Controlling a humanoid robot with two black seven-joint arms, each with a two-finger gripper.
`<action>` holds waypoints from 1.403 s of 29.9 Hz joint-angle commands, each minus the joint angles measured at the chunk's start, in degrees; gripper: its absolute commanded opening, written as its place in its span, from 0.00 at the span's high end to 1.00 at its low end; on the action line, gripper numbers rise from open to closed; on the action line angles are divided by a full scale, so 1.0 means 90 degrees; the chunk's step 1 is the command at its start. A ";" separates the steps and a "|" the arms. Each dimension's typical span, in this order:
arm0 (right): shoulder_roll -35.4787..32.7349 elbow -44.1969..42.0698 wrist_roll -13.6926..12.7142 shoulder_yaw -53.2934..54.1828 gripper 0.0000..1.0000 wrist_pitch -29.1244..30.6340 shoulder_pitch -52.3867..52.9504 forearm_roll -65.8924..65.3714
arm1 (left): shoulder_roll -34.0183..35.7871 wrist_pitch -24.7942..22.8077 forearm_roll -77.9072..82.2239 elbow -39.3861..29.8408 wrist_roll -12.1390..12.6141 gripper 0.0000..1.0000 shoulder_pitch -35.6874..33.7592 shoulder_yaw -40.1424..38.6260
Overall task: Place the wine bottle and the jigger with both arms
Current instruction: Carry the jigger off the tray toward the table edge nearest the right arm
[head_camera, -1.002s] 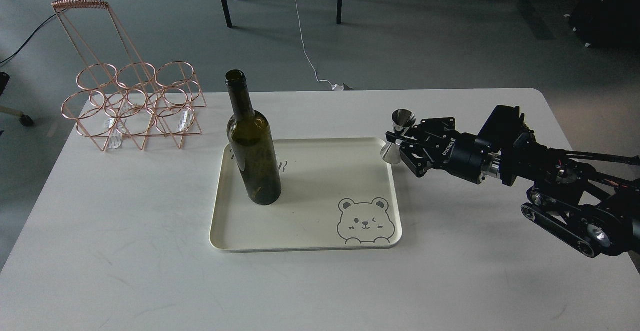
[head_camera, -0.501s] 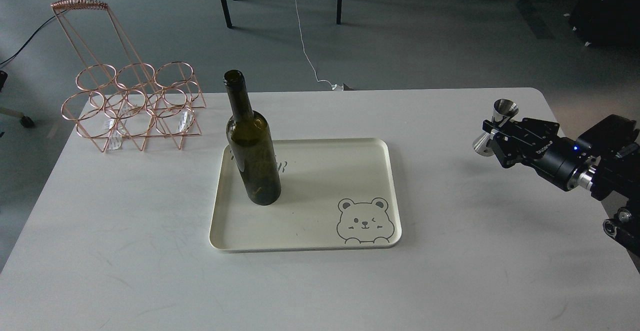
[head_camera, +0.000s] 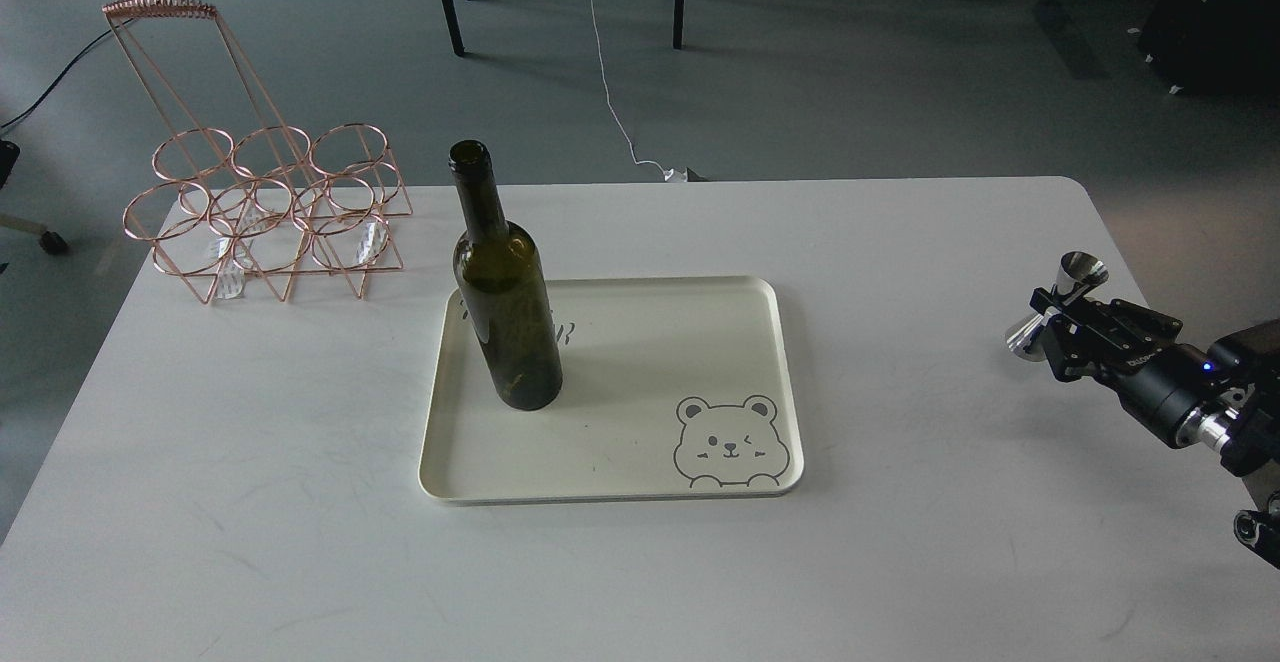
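1. Jigger (head_camera: 1055,307) sits clamped at its waist in our right gripper (head_camera: 1058,327), tilted, its wide mouth up; the jaws are closed down to the width of that narrow waist.
2. We hold it near the right edge of the white table (head_camera: 250,502); we cannot tell whether its lower cone touches the tabletop.
3. Our left gripper is out of view.
4. We see the wine bottle (head_camera: 505,292) standing upright on the left part of the cream tray (head_camera: 640,487), which lies at the middle of the tabletop, well apart from the jigger.
5. We see a copper wire rack (head_camera: 265,212) at the far left corner.
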 commanded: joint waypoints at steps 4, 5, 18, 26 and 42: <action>0.0101 -0.0051 0.0210 -0.0356 0.90 -0.0010 -0.0016 0.0008 | 0.0006 0.0000 0.0000 0.0000 0.0000 0.02 0.0008 0.0000; 0.0130 -0.0051 0.0216 -0.0396 0.90 -0.0010 -0.0016 0.0008 | 0.0016 0.0000 0.0000 0.0000 0.0000 0.02 -0.0002 0.0000; 0.0140 0.0017 0.0216 -0.0503 0.67 -0.0010 -0.0045 0.0018 | 0.0026 0.0000 0.0000 0.0000 0.0000 0.02 -0.0002 0.0000; 0.0043 0.0222 0.0216 -0.0504 0.42 -0.0010 -0.0075 0.0018 | 0.0113 0.0000 0.0000 -0.0010 0.0000 0.02 -0.0002 0.0000; -0.1568 0.1629 0.0216 -0.0484 0.07 -0.0010 0.0091 0.0008 | 0.0240 0.0000 0.0000 -0.0029 -0.0009 0.02 -0.0002 -0.0010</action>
